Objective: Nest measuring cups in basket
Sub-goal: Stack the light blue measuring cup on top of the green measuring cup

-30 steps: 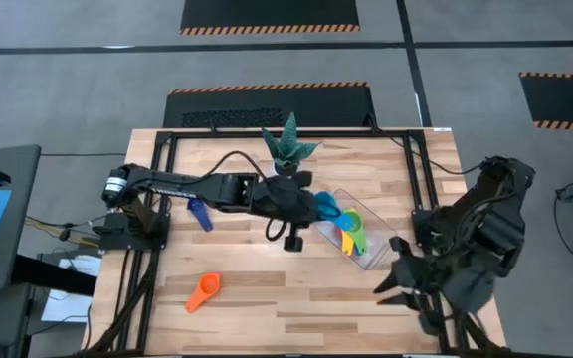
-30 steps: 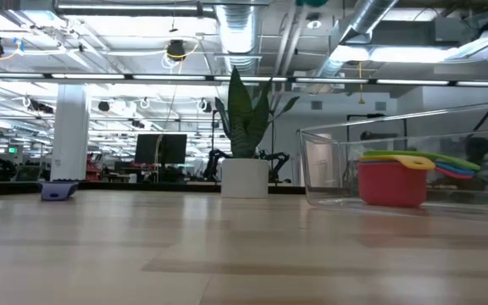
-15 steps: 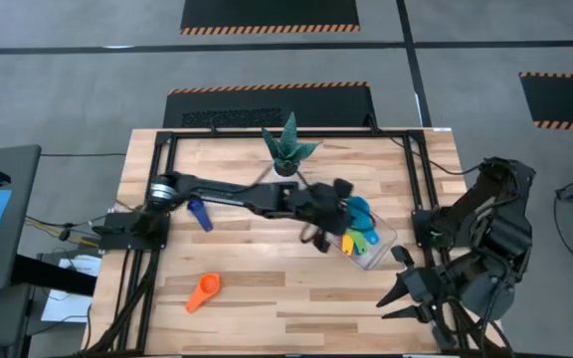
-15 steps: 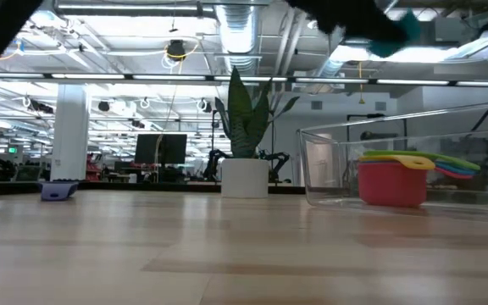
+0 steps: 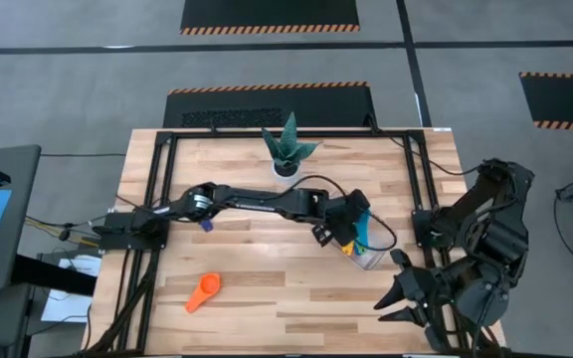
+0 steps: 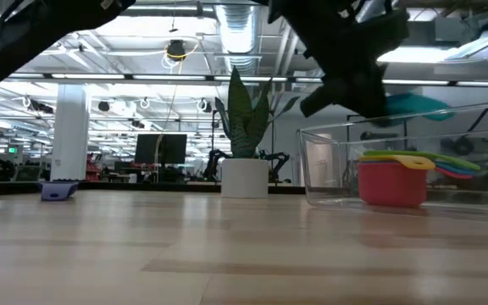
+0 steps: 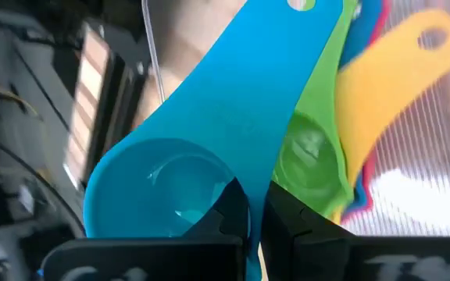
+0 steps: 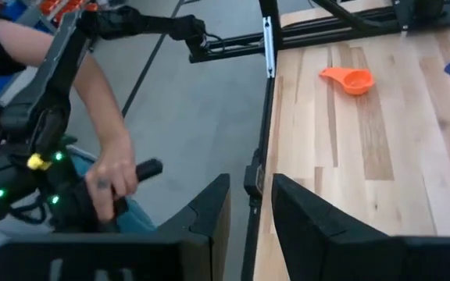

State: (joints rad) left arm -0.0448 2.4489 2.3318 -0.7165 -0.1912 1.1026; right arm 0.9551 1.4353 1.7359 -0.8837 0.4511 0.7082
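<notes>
Over the clear basket [image 5: 371,257] at the right of the desk [image 5: 267,288], left pincer [image 5: 356,227] stretched across from the left side, fingers clamped shut on the rim of a light blue cup [image 7: 209,148]. Held just above the basket's rim, bowl of the cup tilted, seen as a teal shape [image 6: 413,105] over the tub in the low view. Beneath it inside the basket, nested cups: red cup [image 6: 390,185] at the bottom of the stack, yellow cup [image 7: 401,94] and green cup [image 7: 307,152] with handles fanned out, a blue handle [image 7: 375,23] peeking beside them. Cannot tell exactly how many sit in the stack.

Elsewhere on the desk, orange cup [image 5: 203,291] lying alone at the near left, well apart from the basket. Dark blue cup [image 5: 204,224] at the left, partly hidden under the left arm. White pot with a spiky plant [image 5: 286,149] at the far edge, middle of the desk.

Off the near right corner of the desk, right pincer [image 5: 403,294] waiting, fingers apart, gripping nothing. Beyond the desk edge in the right wrist view, a person's hand [image 8: 112,179] gripping a handle of another device.
</notes>
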